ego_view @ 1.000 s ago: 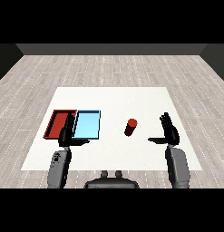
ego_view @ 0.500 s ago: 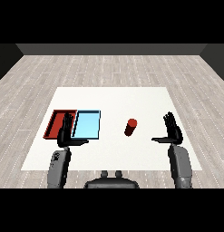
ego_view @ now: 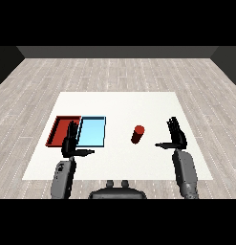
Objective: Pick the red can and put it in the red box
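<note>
A red can (ego_view: 137,134) stands upright on the white table (ego_view: 119,105), right of the two trays. The red tray (ego_view: 61,130) lies at the left, with the light blue tray (ego_view: 92,132) beside it on its right. My right hand (ego_view: 177,137) is open, fingers straight and thumb pointing left, a short way right of the can and not touching it. My left hand (ego_view: 70,144) is open too, fingers up, in front of the seam between the two trays and covering part of their near edges.
Grey wooden floor (ego_view: 38,81) surrounds the table on all sides. Both grey forearms come in from the lower corners, the right forearm (ego_view: 185,174) near the table's front right edge.
My right hand has shifted slightly to the left and a little farther away, still open. The can, the trays and my left hand have stayed where they were.
</note>
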`<control>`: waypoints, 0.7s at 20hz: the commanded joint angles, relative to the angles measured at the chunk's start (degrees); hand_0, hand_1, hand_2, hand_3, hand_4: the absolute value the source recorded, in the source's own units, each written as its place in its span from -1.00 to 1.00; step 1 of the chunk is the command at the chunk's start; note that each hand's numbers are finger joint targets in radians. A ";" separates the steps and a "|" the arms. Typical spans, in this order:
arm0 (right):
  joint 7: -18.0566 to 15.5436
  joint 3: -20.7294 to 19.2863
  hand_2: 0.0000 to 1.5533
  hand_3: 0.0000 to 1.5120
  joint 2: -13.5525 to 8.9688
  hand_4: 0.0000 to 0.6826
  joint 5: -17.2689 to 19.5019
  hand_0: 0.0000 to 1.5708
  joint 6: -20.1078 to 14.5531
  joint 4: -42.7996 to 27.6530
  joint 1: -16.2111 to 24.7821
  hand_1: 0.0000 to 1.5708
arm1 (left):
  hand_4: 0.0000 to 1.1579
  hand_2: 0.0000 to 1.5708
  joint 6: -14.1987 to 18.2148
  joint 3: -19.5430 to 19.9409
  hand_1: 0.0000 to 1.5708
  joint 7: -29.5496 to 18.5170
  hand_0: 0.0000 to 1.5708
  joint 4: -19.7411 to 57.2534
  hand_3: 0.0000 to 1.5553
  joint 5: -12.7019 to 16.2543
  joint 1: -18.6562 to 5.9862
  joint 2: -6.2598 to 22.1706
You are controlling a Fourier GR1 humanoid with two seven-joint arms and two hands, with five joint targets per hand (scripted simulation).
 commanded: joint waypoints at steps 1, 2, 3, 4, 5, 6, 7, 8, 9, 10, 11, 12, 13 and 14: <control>0.02 -0.08 -1.00 -1.00 0.65 -1.00 -0.18 -1.00 -0.32 6.51 -4.11 -1.00 | -1.00 -1.00 -1.45 1.79 -1.00 0.55 -1.00 -0.26 -1.00 1.62 -1.09 1.80; 3.10 0.57 -1.00 -1.00 0.85 -1.00 -0.92 -1.00 -0.64 3.29 -3.96 -1.00 | -1.00 -1.00 -0.65 1.40 -1.00 0.48 -1.00 0.98 -1.00 1.26 -1.77 0.98; 0.88 1.94 -1.00 -1.00 1.84 -1.00 1.43 -1.00 -1.29 5.47 -3.69 -1.00 | -1.00 -1.00 -2.10 3.43 -1.00 -4.28 -1.00 5.26 -1.00 2.64 -1.26 1.39; 2.30 2.39 -1.00 -1.00 3.30 -1.00 0.29 -1.00 -1.91 3.82 -3.83 -1.00 | -1.00 -1.00 -1.99 2.23 -1.00 -0.18 -1.00 0.93 -1.00 2.50 -1.38 1.75; 1.81 1.46 -1.00 -1.00 2.51 -1.00 -0.32 -1.00 -1.37 6.91 -6.64 -1.00 | -1.00 -1.00 0.02 -0.49 -1.00 2.64 -1.00 -3.77 -1.00 1.08 0.84 -0.19; 0.96 0.91 -1.00 -1.00 2.08 -1.00 -1.08 -1.00 0.13 7.73 -4.76 -1.00 | -1.00 -1.00 0.33 1.42 -1.00 1.30 -1.00 -0.20 -1.00 2.25 -2.71 -0.06; 3.86 1.94 -1.00 -1.00 2.74 -1.00 -0.35 -1.00 -2.13 6.52 -6.88 -1.00 | -1.00 -1.00 -0.41 -0.42 -1.00 2.58 -1.00 -5.06 -1.00 1.27 1.59 0.26; 1.44 1.89 -1.00 -1.00 2.61 -1.00 0.23 -1.00 -1.17 9.94 -7.18 -1.00 | -1.00 -1.00 1.04 1.72 -1.00 4.60 -1.00 -1.05 -1.00 2.49 -4.64 0.42; 4.04 3.51 -1.00 -1.00 4.93 -1.00 0.48 -1.00 -3.37 6.04 -5.62 -1.00 | -1.00 -1.00 -2.89 2.69 -1.00 0.20 -1.00 -1.84 -1.00 4.02 1.07 2.09; 0.04 2.70 -1.00 -1.00 2.51 -1.00 1.88 -1.00 -1.08 14.25 -9.74 -1.00 | -1.00 -1.00 0.31 2.29 -1.00 2.21 -1.00 0.43 -1.00 2.04 -4.07 1.21; 2.99 3.77 -1.00 -1.00 3.67 -1.00 0.26 -1.00 -0.45 6.79 -4.58 -1.00 | -1.00 -1.00 -2.02 1.86 -1.00 -2.55 -1.00 2.03 -1.00 1.91 0.01 1.25; 0.04 3.05 -1.00 -1.00 3.26 -1.00 0.70 -1.00 -0.49 9.66 -5.16 -1.00 | -1.00 -1.00 0.22 -0.34 -1.00 2.17 -1.00 -3.71 -1.00 0.87 1.40 -0.03; -1.80 2.82 -1.00 -1.00 4.29 -1.00 1.28 -1.00 -1.68 14.96 -8.80 -1.00 | -1.00 -1.00 0.08 -0.04 -1.00 -0.44 -1.00 -1.17 -1.00 0.86 1.03 -0.45; 0.60 4.16 -1.00 -1.00 5.75 -1.00 1.31 -1.00 -2.31 13.31 -9.52 -1.00 | -1.00 -1.00 0.42 -1.40 -1.00 -0.60 -1.00 -3.43 -1.00 -0.23 3.72 -1.04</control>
